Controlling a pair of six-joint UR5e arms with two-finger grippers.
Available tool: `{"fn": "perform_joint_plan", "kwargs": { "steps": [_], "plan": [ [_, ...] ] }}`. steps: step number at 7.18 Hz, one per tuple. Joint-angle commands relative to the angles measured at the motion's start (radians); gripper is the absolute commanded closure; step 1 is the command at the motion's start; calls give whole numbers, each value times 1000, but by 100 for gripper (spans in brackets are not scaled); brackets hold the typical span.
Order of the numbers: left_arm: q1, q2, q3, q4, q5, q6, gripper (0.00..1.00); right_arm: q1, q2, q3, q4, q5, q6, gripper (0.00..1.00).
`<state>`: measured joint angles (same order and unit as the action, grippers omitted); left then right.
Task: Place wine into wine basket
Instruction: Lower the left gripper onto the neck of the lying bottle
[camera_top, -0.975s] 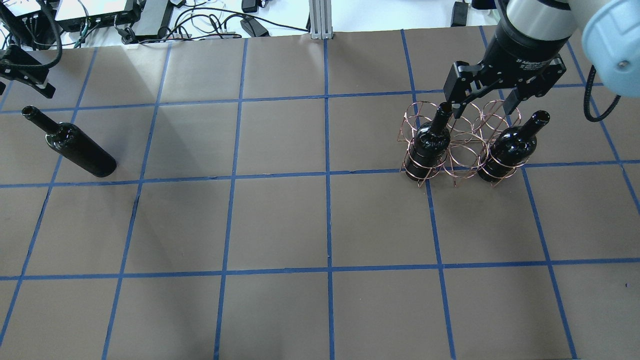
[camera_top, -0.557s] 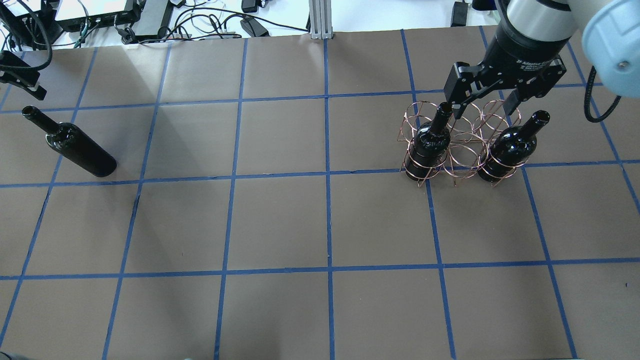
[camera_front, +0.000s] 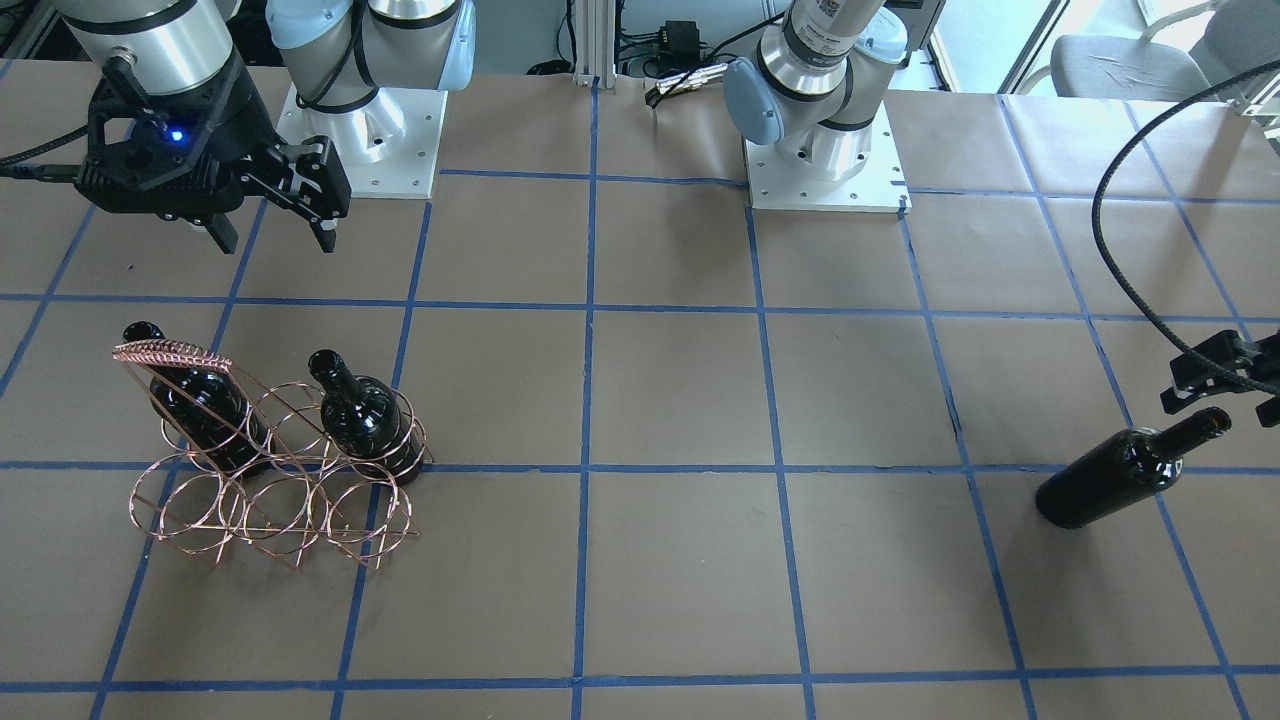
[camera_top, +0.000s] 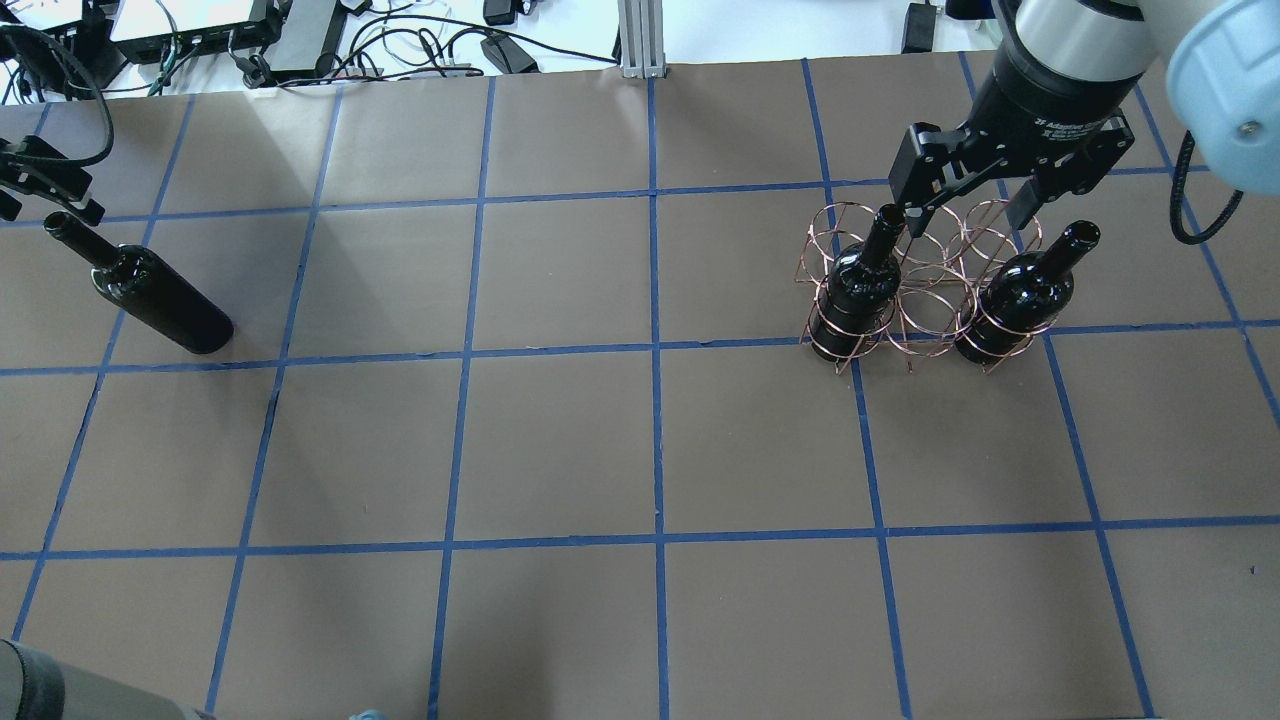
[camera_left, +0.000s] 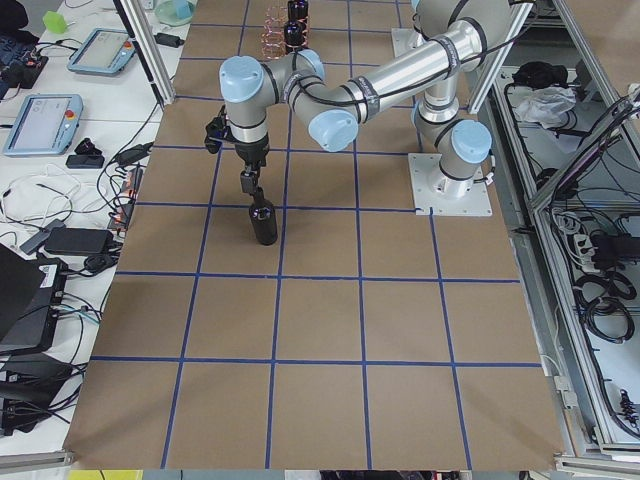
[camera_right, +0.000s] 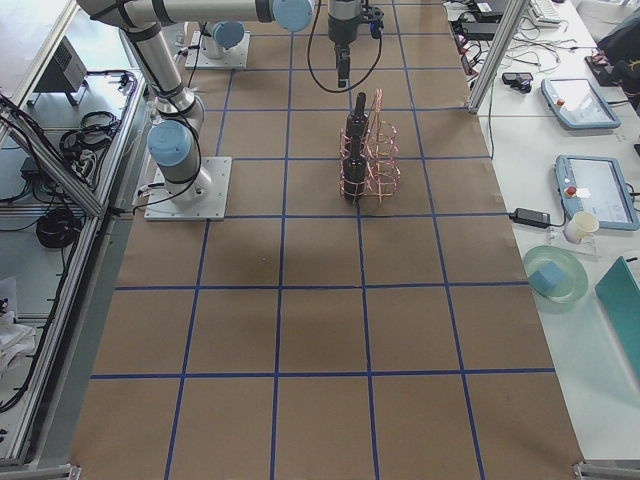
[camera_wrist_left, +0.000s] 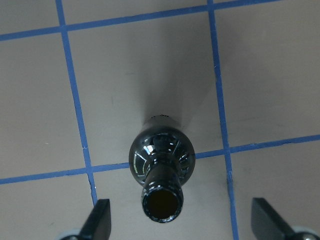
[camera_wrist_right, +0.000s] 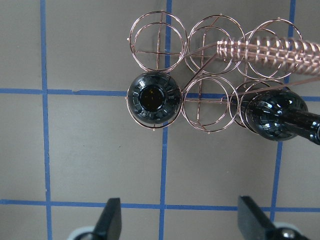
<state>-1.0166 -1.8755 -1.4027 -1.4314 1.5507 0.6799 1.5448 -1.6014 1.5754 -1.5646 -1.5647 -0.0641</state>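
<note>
Third bottle stands upright on the table, far out on the robot's left and well apart from the basket on the right. It is not yet gripped.

Left gripper hovers over the bottle's mouth. Jaws are spread, one on each side of the neck and touching nothing; the mouth sits a little off-centre between them.

Right gripper hangs high above the basket. Jaws are spread and empty.

Handling, as judged:
- Glass: rigid and breakable. No squeeze will deform it, but a knock on the wire or table could chip it.
- Glossy, unlabelled surface, so likely slick.
- The weight sits low in the body.
- Take it at the neck, just under the lip, so the flare stops it sliding down.
- A neck grip lets the body hang plumb, which suits a straight drop into a ring.
- The body looks too wide for a comfortable grip.

Room:
- No table edge close to the bottle.
- The stretch of table between bottle and basket shows only blue grid tape.
- The basket holds two bottles in the end rings of one row. The middle ring between them and the other row are free.
- The braided handle slants over one end, so approach from above, clear of it and of the two necks.
- The wire is thin and the basket may shift if nudged.
- The right gripper above the basket crowds the arrival.
</note>
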Motion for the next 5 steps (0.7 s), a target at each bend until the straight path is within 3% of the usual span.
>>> {"fn": "perform_joint_plan", "kwargs": {
  "steps": [1, 5],
  "plan": [
    [3, -33, 1, 9, 0, -2, 0, 0, 0, 0, 0, 0, 0, 16],
    [1, -60, -2, 35, -11, -25, 0, 1, 0, 2, 0, 0, 3, 16]
  ]
}}
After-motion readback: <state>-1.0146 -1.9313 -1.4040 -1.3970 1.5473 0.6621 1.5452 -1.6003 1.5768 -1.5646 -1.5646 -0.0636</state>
